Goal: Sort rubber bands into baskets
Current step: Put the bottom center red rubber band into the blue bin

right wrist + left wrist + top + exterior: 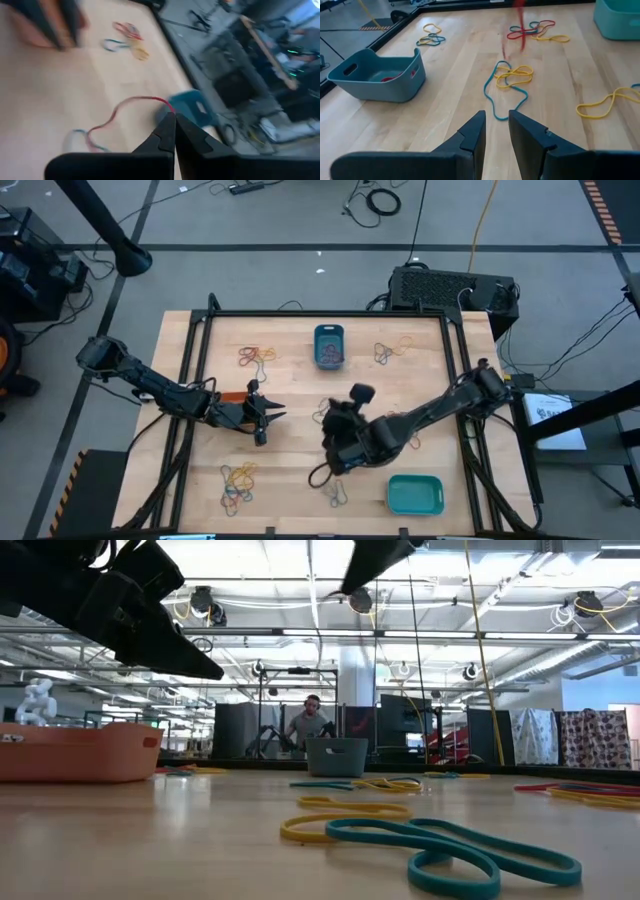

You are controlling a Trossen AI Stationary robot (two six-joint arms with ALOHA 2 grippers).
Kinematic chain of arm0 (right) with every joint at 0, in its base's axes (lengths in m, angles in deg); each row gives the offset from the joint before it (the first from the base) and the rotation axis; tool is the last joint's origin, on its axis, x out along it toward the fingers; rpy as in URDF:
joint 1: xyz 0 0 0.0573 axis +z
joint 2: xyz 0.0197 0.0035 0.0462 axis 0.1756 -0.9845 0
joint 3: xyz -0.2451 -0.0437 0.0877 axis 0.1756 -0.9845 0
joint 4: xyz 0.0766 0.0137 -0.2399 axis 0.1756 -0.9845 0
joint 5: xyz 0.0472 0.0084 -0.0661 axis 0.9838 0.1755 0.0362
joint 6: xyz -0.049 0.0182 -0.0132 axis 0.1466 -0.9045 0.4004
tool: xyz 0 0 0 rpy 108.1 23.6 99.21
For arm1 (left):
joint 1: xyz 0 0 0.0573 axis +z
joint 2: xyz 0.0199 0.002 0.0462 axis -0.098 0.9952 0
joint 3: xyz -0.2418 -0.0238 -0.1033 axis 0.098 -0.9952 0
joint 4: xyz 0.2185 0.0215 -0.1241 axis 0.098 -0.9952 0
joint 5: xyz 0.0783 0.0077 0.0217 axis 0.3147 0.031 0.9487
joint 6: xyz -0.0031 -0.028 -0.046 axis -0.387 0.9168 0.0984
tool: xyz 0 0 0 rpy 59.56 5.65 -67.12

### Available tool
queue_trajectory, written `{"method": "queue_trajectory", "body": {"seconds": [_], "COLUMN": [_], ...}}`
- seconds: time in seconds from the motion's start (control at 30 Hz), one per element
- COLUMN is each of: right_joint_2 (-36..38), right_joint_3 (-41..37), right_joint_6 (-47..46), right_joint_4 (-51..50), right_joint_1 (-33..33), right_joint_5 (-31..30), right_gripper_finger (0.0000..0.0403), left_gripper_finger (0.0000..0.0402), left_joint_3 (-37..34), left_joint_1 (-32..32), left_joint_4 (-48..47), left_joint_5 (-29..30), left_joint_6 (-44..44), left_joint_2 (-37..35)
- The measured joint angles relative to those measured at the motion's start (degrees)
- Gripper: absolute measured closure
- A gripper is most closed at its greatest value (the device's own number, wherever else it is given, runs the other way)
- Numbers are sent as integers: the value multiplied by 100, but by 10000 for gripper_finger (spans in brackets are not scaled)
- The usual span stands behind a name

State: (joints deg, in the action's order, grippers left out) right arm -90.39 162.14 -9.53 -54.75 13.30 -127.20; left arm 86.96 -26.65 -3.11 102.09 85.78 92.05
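High view: right gripper mid-table; dark basket at twelve o'clock.

Right wrist: jaws pinched shut on red band, dangling limp, featherlight, springy. Grip single strand.

Left wrist: left gripper slightly parted, empty, over blue-yellow bands.

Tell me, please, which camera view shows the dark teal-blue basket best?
The left wrist view: the dark teal-blue basket fills a good part of it, showing its handle cutout and something red inside. The high view shows it small from above, with bands inside. The low view shows only its near side wall. The right wrist view blurs it.
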Motion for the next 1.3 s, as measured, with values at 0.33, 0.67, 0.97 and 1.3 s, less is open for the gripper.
{"method": "queue_trajectory", "body": {"seconds": [0.33,0.67,0.97,1.3], "right_joint_2": [185,181,181,178], "right_joint_3": [0,0,0,-723], "right_joint_6": [483,2121,2413,2269], "right_joint_4": [-441,909,1749,2584], "right_joint_1": [-1303,-3113,-4026,-4222], "right_joint_5": [98,2012,2978,3849], "right_gripper_finger": [402,402,402,402], "left_gripper_finger": [309,309,309,309], "left_joint_3": [0,0,-2,-2], "left_joint_1": [0,1,-1,-1], "left_joint_4": [8,8,6,6], "left_joint_5": [0,0,0,0], "left_joint_6": [-2,-35,-39,-37], "left_joint_2": [0,0,0,0]}}
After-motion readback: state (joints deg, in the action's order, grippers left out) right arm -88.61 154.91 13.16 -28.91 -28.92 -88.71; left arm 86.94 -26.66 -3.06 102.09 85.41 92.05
